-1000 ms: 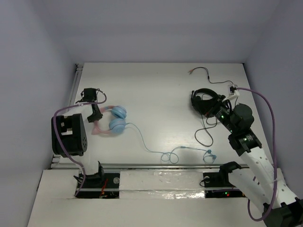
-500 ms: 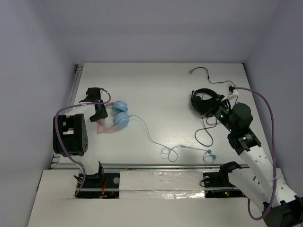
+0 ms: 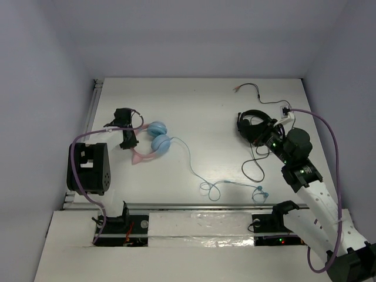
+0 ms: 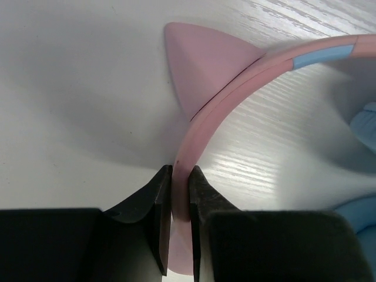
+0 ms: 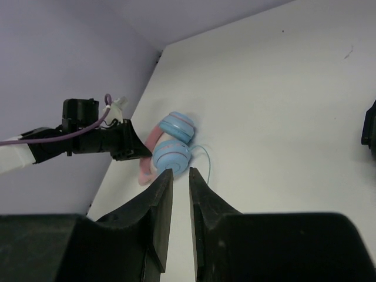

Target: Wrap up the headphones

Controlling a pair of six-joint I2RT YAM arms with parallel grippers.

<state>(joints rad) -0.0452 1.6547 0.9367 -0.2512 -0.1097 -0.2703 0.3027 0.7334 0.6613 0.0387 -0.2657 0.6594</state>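
The left gripper is clamped shut on the pink headband, fingers pinching the band just below one cat ear. Since a second ago it has dragged the headphones to the right and slightly farther back across the table. They now lie left of centre, with the two light-blue earcups stacked on the right side of the band and the gripper at the left. The thin blue cable has followed, its upper stretch swung right, while the loops near the table's front edge have hardly shifted. Over on the right, no change: the right gripper is parked beside the black headphones. Its jaws are only a narrow slit apart, with nothing between them. Its wrist camera looks across the table at the blue earcups, well away from it. The black cable still trails toward the far right corner.
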